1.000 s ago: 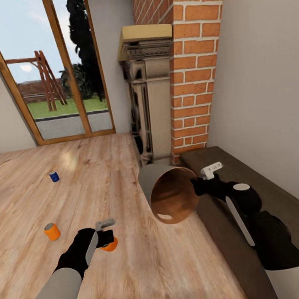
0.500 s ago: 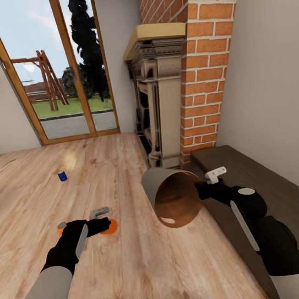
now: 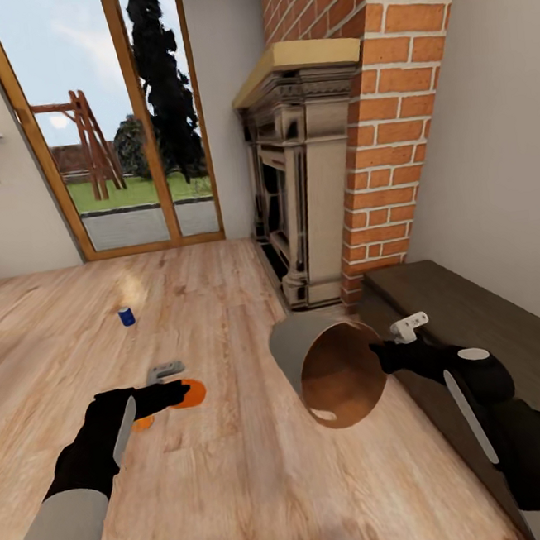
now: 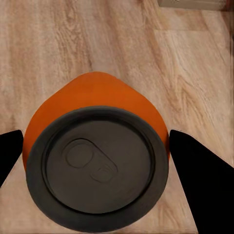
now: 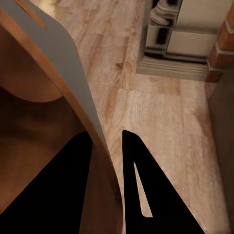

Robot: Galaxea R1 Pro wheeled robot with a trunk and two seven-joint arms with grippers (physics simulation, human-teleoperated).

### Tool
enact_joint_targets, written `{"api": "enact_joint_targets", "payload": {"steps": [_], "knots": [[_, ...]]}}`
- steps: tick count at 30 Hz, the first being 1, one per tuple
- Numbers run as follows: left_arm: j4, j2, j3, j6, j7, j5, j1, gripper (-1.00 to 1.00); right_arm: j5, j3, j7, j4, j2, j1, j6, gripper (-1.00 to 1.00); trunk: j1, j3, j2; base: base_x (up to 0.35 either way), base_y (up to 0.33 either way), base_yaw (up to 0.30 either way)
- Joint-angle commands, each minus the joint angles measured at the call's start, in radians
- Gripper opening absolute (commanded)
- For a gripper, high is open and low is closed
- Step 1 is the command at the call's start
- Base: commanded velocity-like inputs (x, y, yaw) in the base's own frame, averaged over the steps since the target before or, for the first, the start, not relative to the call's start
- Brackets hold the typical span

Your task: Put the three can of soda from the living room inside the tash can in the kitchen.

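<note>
Left claw (image 3: 176, 389) closed around orange can (image 4: 97, 161). Right claw (image 3: 385, 356) pinching rim of tilted trash can (image 3: 330, 367). Blue can (image 3: 126, 316) on floor (image 3: 241, 472).

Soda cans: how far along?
None binned yet. Left gripper holds one orange can; right gripper grips the trash can by its rim, tipped, with no can visible inside. Second orange can and blue can remain on the floor.
</note>
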Motion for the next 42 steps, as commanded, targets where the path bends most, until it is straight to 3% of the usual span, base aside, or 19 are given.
{"api": "enact_joint_targets", "payload": {"steps": [1,7,16,25,30,35,42], "knots": [[-0.006,0.009,-0.002,0.001,-0.026,0.000,0.009,-1.00,-0.014,-0.018,0.035,-0.001,-0.003,0.004,0.002,-1.00,0.000,0.000,0.000,0.000,0.275,0.000],[-0.033,0.022,-0.007,0.008,-0.072,0.000,0.042,-1.00,-0.012,-0.033,0.067,-0.001,-0.006,0.007,0.005,-1.00,0.000,0.000,0.000,0.000,0.213,0.000],[-0.117,0.026,-0.007,0.028,-0.091,0.000,0.113,-1.00,-0.014,-0.033,0.074,-0.001,-0.005,0.009,0.037,-1.00,0.000,0.000,0.000,0.000,0.044,0.000],[-0.136,0.025,-0.009,0.034,-0.097,0.000,0.133,-1.00,-0.013,-0.034,0.073,0.010,-0.005,0.030,0.060,-1.00,-0.004,0.035,0.002,0.000,0.003,0.000],[-0.181,0.026,-0.018,0.048,-0.173,0.001,0.136,-1.00,-0.011,-0.039,0.064,0.040,-0.006,0.032,0.063,-1.00,-0.006,0.054,0.003,0.000,0.000,0.000],[-0.235,0.026,-0.020,0.076,-0.194,0.001,0.152,-1.00,-0.010,-0.040,0.063,0.045,-0.006,0.032,0.067,-1.00,-0.009,0.074,0.004,0.000,0.000,0.000],[-0.309,0.027,-0.031,0.104,-0.228,0.000,0.189,-1.00,-0.009,-0.040,0.060,0.047,-0.002,0.032,0.154,-1.00,-0.029,0.097,0.040,0.000,0.000,0.000]]}}
